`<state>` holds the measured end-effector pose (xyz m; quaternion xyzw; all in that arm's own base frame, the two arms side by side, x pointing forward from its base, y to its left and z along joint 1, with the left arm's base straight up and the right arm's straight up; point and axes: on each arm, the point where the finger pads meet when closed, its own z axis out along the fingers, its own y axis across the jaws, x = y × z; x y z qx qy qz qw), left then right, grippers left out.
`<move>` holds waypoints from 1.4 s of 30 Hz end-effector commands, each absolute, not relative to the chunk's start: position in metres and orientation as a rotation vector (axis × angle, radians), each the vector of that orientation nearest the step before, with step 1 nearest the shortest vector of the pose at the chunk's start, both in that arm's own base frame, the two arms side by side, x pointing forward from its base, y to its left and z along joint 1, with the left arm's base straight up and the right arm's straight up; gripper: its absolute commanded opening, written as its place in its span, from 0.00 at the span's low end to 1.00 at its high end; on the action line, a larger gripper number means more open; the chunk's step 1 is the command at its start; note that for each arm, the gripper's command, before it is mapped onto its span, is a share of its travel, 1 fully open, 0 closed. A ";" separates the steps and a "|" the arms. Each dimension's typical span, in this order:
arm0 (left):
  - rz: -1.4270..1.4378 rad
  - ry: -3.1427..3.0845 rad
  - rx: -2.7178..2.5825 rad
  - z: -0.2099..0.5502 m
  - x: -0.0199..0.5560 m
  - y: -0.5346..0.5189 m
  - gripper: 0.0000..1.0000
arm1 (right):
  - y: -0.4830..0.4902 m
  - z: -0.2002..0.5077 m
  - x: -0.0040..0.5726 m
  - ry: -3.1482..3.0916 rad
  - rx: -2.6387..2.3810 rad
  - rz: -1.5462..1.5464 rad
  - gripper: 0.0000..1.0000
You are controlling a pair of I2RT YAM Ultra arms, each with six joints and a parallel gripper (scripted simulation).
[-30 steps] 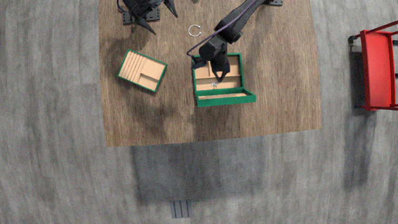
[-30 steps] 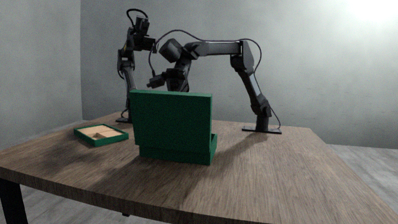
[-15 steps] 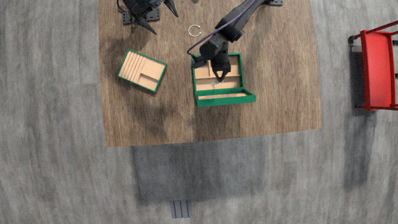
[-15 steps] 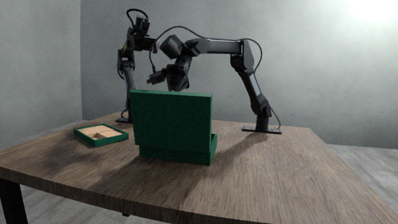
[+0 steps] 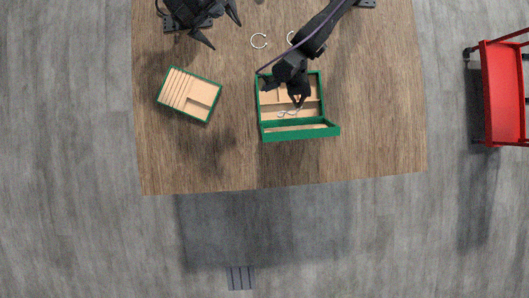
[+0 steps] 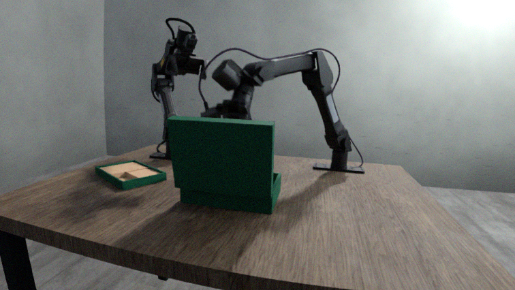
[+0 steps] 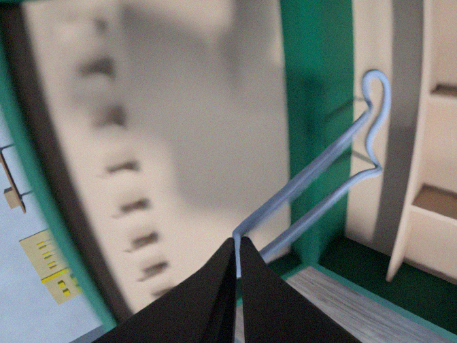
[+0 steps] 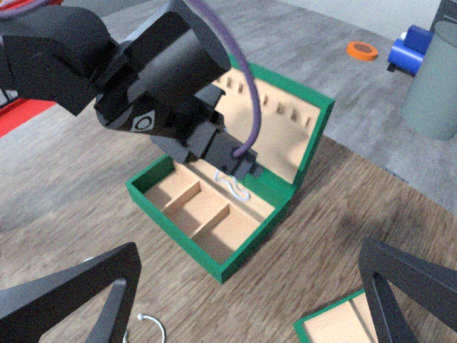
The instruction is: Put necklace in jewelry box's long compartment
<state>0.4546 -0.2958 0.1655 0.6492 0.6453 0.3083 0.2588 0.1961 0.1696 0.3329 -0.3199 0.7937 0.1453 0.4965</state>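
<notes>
Left fingers [image 5: 297, 105] pinch the necklace [image 5: 287, 112] [image 7: 383, 99] [image 8: 238, 193]; lower loop beneath them lies in the long compartment [image 5: 271, 110] [image 7: 363, 206] [image 8: 264, 208]. Right fingers [image 5: 227, 36] spread wide, gripping nothing.

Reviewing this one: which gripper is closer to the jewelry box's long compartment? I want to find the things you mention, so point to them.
Left. The left gripper [image 5: 298, 105] [image 7: 239, 249] is directly above the long compartment [image 5: 268, 110] [image 8: 264, 208], pinching the necklace [image 5: 283, 113] [image 7: 385, 99] [image 8: 236, 194]. The right gripper [image 5: 227, 36] [image 8: 247, 255] hangs open away from the box, beyond its three-section side.

A green-rimmed divided tray [image 5: 196, 76] [image 6: 144, 180] [image 8: 328, 309] lies near the worktop's [image 5: 370, 147] [image 6: 360, 233] [image 7: 313, 291] [image 8: 55, 206] left edge in the top view. A red cart [image 5: 486, 92] [image 8: 22, 114] stands beyond the right edge.
</notes>
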 end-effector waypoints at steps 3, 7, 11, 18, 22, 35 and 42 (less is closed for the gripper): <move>0.817 1.687 1.629 0.180 0.463 -0.278 0.00 | 0.181 0.322 0.195 1.901 -0.825 0.379 1.00; 0.819 1.686 1.629 0.155 0.463 -0.263 0.00 | 0.187 0.312 0.195 1.904 -0.847 0.386 1.00; 0.820 1.686 1.629 0.144 0.463 -0.256 0.00 | 0.189 0.307 0.195 1.905 -0.858 0.391 1.00; 0.822 1.685 1.630 0.113 0.463 -0.237 0.00 | 0.196 0.294 0.195 1.903 -0.887 0.404 1.00; 0.823 1.699 1.659 0.091 0.463 -0.233 0.00 | 0.200 0.288 0.196 1.901 -0.895 0.409 1.00; 0.834 1.707 1.644 0.116 0.437 -0.229 0.42 | 0.208 0.276 0.198 1.885 -0.902 0.426 1.00; 0.834 1.707 1.644 0.146 0.396 -0.229 0.65 | 0.221 0.283 0.187 1.807 -0.963 0.491 1.00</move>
